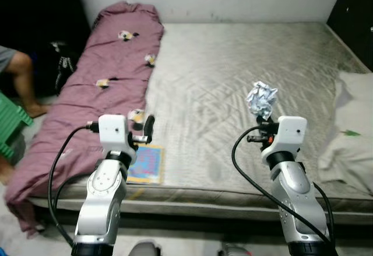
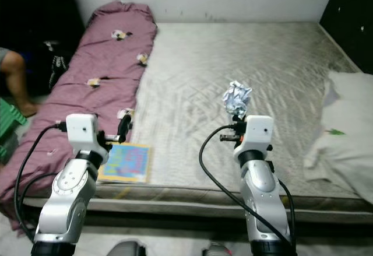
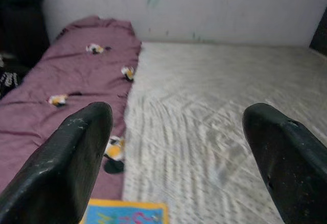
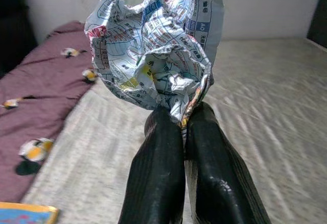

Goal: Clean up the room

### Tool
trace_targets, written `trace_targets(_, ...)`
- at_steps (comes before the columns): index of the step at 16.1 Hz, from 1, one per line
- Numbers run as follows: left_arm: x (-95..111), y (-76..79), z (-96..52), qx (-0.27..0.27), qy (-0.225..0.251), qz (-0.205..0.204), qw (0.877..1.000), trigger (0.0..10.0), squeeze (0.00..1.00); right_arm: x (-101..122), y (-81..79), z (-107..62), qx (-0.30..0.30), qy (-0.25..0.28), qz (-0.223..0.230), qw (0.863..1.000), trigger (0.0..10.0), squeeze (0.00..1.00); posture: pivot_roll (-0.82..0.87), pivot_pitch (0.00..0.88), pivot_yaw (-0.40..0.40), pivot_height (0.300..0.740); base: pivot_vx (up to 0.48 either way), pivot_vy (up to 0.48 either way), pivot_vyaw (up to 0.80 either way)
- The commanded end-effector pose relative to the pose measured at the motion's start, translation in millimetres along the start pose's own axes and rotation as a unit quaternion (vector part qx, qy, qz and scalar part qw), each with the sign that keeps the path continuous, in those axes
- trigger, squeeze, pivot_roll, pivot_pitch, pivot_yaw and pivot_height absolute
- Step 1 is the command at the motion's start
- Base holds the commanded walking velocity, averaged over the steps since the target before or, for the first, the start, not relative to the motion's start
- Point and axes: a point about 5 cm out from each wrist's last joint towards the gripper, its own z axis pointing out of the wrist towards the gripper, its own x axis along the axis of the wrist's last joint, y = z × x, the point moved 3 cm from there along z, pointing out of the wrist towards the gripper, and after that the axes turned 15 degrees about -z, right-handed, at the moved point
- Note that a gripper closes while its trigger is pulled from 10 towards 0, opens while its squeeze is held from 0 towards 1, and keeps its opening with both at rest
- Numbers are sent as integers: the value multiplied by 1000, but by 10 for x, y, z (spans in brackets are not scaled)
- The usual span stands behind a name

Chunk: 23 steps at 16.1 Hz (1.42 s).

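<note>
The right gripper (image 4: 184, 122) is raised above the mattress (image 1: 233, 58), fingers pinched on a crumpled printed paper (image 1: 261, 100); the left gripper (image 3: 173, 147) gapes wide over a colourful book (image 1: 145, 164).

My head views are evenly lit from above — the bed (image 1: 245, 63) bright, the far left corner black. Soft focus and grain throughout; the left wrist view blurs near its black fingers (image 3: 66, 163) — no glare.
</note>
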Motion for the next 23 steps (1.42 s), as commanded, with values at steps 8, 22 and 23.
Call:
trace_targets(8,-4,-82,-52,13,-2,9,1000,10000,0,16,-130,10,25,3,3,1000,10000,0,-11,0,25,740,0,240,-155)
trace_targets(22,-27,-34,-64,-3,-6,5,1000,10000,0,-16,-156,11,36,-3,5,999,10000,0,-8,0,17,740,0,0,-267)
trace_targets(23,-26,-21,-67,-8,-6,4,1000,10000,0,-14,-154,12,37,-3,4,999,10000,0,-8,0,16,740,0,0,0)
